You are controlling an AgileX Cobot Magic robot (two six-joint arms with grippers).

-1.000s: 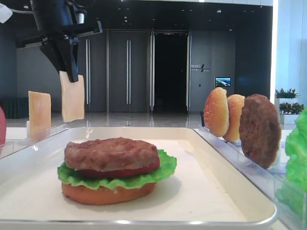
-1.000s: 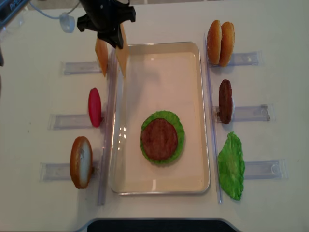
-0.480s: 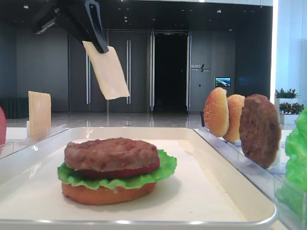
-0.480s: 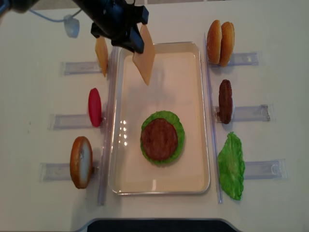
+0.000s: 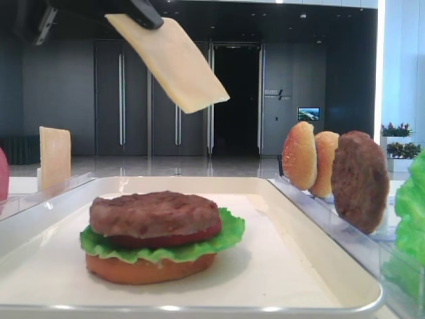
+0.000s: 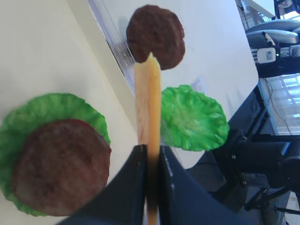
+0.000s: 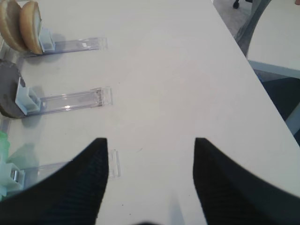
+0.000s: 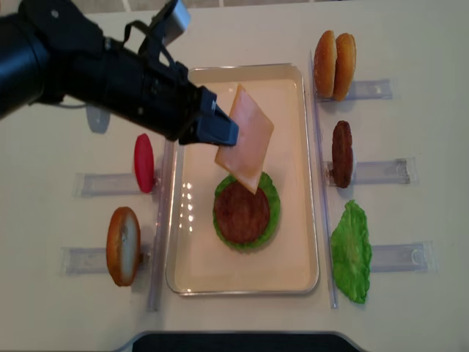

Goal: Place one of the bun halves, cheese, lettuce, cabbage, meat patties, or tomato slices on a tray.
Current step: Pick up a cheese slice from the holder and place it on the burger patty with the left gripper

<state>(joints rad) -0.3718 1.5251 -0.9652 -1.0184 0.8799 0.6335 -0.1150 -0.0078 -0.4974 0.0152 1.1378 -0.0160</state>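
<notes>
Around the tray (image 8: 314, 176): racked buns (image 8: 334, 64), patty (image 8: 341, 153), lettuce (image 8: 351, 251), tomato (image 8: 143, 162); left claw (image 8: 220, 132) clenched on tilted cheese (image 8: 245, 137) above the stacked burger (image 8: 246, 211); right claw (image 7: 150, 173) spread, holding nothing.

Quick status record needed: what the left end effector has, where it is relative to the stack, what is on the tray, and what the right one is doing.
left end effector: shut on the cheese slice, pinching one edge
cheese position: in the air, tilted, above the tray, partly over the stack
stack on tray: bun half, lettuce, tomato slice, meat patty on top
cheese on stack: not yet
spare cheese: one slice upright in the left rack
right end effector: open, empty, over bare table
</notes>
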